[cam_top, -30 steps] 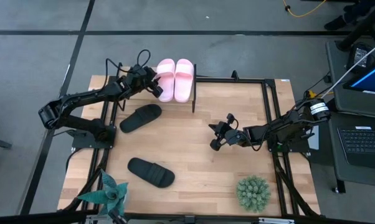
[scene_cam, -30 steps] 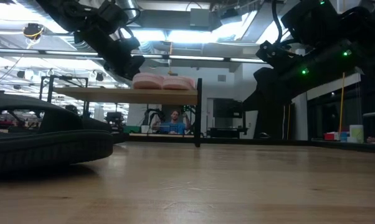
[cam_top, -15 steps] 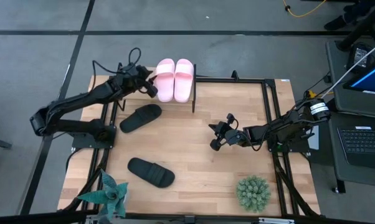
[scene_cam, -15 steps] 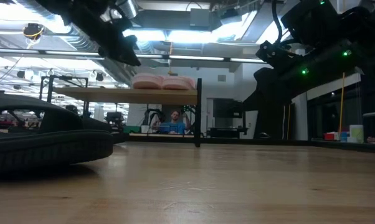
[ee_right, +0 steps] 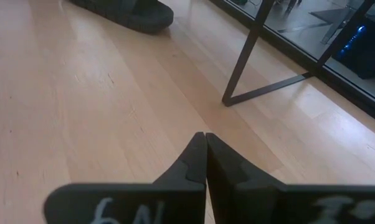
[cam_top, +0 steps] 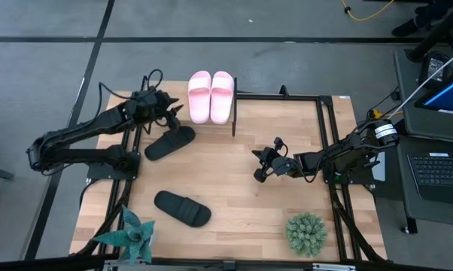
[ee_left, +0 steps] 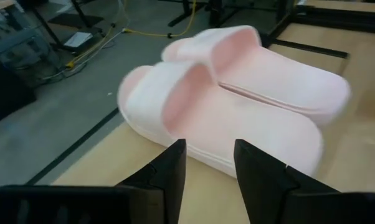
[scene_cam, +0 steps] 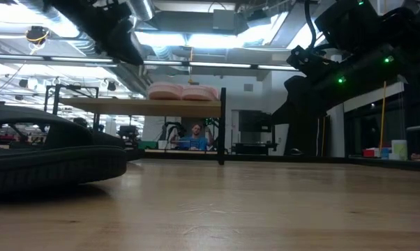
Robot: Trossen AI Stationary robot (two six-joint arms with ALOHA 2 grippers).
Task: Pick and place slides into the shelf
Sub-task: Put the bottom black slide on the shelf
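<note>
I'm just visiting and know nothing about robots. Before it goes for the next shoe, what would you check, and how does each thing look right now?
1. Pale pink slide sandals resting side by side on the small light wooden shelf with black legs: ok.
2. Left gripper open and holding nothing, beside the pink pair: ok.
3. Free room on the shelf plank next to the pink pair: ok in the low view.
4. Nearer matte black slide sandal lying unblocked on the wooden tabletop, close to the left gripper: ok.
5. Second matte black slide sandal also on the tabletop, not yet shelved: not ok.
6. Right gripper shut, waiting at mid-table away from both black sandals: ok.
</note>
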